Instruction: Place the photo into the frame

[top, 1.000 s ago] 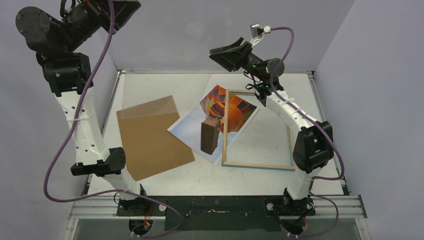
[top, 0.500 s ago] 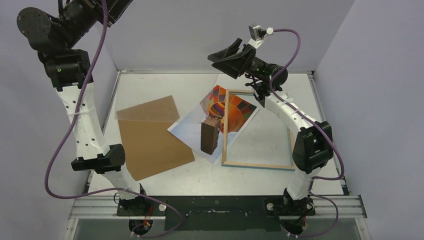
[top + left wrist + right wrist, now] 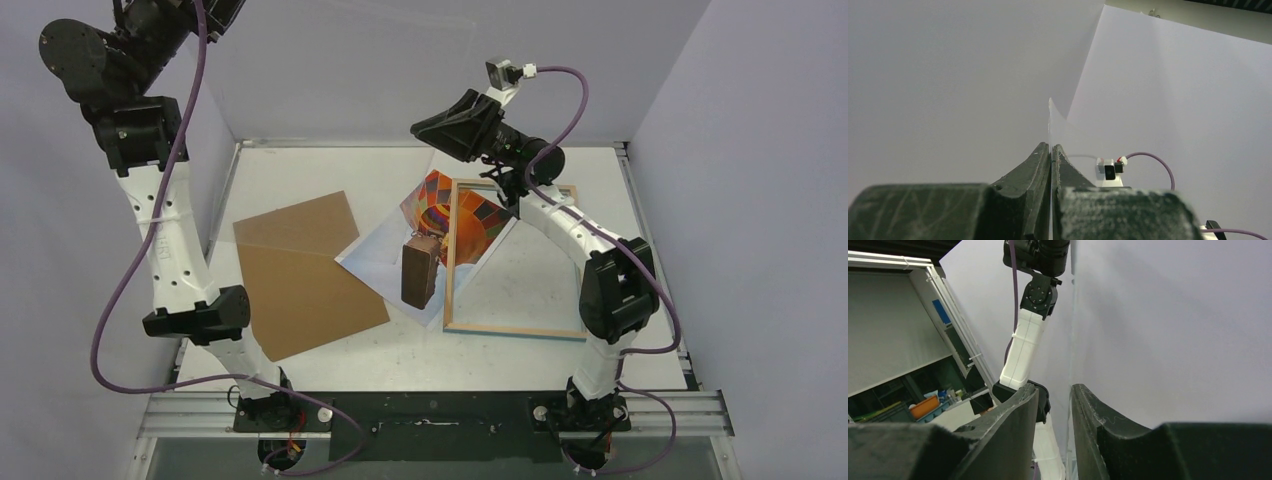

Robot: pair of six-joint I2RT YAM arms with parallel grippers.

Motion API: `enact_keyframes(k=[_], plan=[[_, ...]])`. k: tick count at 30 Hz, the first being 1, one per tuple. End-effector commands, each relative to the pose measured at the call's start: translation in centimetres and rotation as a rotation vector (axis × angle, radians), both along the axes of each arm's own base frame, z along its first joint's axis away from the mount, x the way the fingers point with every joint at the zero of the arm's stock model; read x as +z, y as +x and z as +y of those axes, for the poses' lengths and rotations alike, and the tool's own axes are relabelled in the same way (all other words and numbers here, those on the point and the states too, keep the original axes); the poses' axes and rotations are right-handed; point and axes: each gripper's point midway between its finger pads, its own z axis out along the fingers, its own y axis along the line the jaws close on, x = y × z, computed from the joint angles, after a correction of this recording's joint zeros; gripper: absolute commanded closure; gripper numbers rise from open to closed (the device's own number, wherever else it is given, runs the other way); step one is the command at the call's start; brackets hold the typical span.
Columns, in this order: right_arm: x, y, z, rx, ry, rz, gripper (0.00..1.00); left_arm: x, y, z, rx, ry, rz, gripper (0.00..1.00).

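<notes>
The photo, a balloon print, lies flat mid-table, its right part under the frame. The frame lies with its wood-coloured side up. Both arms are raised above the table. My left gripper is shut on the edge of a thin clear pane and in the top view runs out of the upper edge. My right gripper hangs over the table's far side. In the right wrist view its fingers stand a little apart, with the pane's edge between them, close to the right one.
A plain brown backing board lies left of the photo. Grey walls close the table's back and sides. A metal rail carrying both arm bases runs along the near edge.
My right gripper's jaws have narrowed from wide open around the pane's edge, and it has shifted slightly towards the near edge. The left arm has risen a little. Photo, frame and board have not moved.
</notes>
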Motion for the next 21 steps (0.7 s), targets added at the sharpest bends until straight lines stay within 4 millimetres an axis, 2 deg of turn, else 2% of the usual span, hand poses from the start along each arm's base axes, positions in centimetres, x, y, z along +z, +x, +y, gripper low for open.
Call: enact_keyframes(k=[1, 6, 13, 15, 17, 21], plan=[[0.9, -1.1, 0.0, -0.001, 0.045, -0.052, 0.71, 1.9, -0.5, 1.0, 0.044, -0.071, -0.070, 1.00], [0.8, -0.9, 0.5, -0.009, 0.030, -0.043, 0.79, 1.9, -0.2, 1.4, 0.059, -0.101, -0.056, 1.00], [0.7, -1.1, 1.2, 0.012, 0.021, -0.037, 0.83, 2.1, 0.2, 2.1, 0.085, -0.155, -0.045, 1.00], [0.6, -1.0, 1.2, 0.011, 0.016, -0.028, 0.89, 2.0, 0.6, 2.2, 0.086, -0.164, -0.035, 1.00], [0.6, -0.7, 1.4, 0.004, 0.003, -0.014, 0.99, 1.7, 0.8, 2.2, 0.085, -0.166, -0.028, 1.00], [-0.2, 1.1, 1.5, -0.051, -0.035, 0.041, 1.00, 1.1, 1.1, 2.3, 0.096, -0.163, -0.011, 1.00]])
